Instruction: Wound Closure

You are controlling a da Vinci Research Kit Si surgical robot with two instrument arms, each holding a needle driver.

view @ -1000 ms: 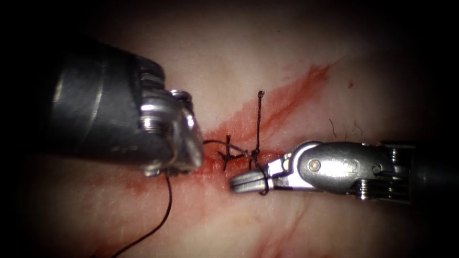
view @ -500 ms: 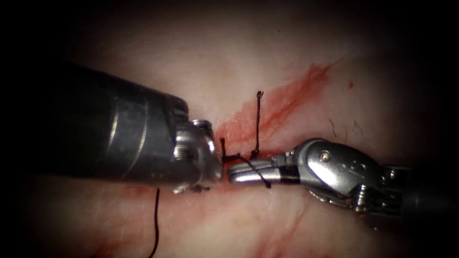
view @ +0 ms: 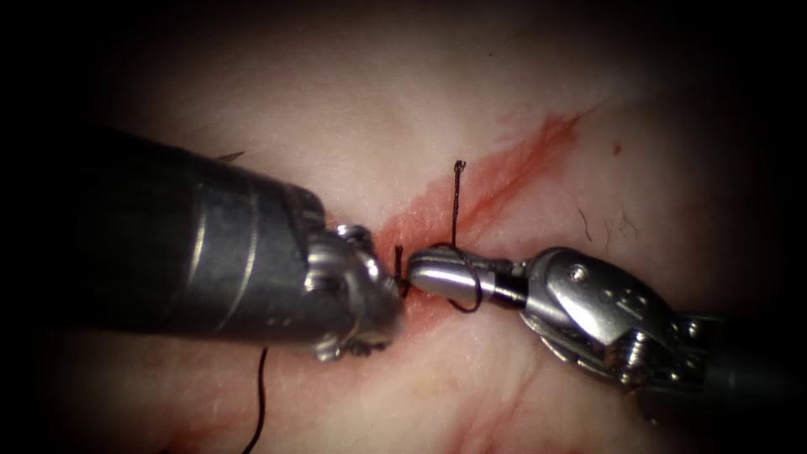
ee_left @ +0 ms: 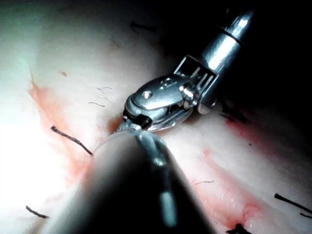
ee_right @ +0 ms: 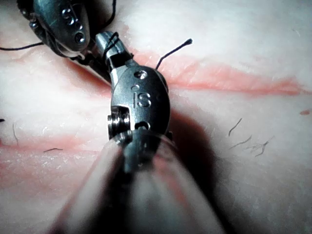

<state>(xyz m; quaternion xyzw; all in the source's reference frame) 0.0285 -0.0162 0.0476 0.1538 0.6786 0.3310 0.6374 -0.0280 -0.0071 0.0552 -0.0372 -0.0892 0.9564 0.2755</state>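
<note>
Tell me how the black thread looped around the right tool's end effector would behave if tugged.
Likely limp: the thread curls closely around the right end effector, and a strand hangs curved below the left end effector. Short lengths seem stiffer: the cut end stands upright from the tissue. Probably slippery on polished metal.

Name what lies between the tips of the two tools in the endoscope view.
A short upright thread end stands on the red-stained cut between the left tool and right tool.

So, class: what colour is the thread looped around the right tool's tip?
Black. The thread shows best in the endoscope view, wrapped around the right end effector.
</note>
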